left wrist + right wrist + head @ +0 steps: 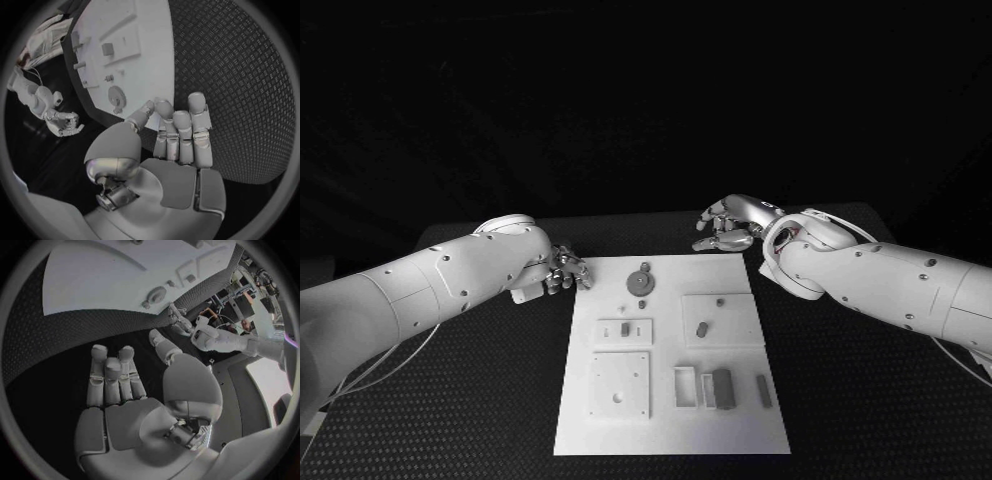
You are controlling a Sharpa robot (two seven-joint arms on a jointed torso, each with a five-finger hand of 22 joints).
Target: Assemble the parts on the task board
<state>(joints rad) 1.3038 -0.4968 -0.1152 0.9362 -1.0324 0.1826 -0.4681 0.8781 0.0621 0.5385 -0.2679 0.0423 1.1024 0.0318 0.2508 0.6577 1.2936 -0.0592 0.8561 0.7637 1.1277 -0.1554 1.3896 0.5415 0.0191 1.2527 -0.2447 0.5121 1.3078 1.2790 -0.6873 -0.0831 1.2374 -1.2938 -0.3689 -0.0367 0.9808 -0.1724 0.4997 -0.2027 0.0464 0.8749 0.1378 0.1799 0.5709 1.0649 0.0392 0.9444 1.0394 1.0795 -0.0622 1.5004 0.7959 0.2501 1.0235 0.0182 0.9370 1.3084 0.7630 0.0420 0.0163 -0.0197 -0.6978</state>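
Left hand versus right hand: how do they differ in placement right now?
The left hand sits beside the task board's left edge, near the round gear-like part; the right hand sits beyond the board's far right corner, farther from that part. Both hold nothing and only the right hangs clear of the board.

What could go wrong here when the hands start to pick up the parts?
The left hand hangs at the task board's far left corner; reaching in, it might nudge the unclamped-looking board. The round part lies flat, so fingers may slip off it. The right hand could crowd the left there.
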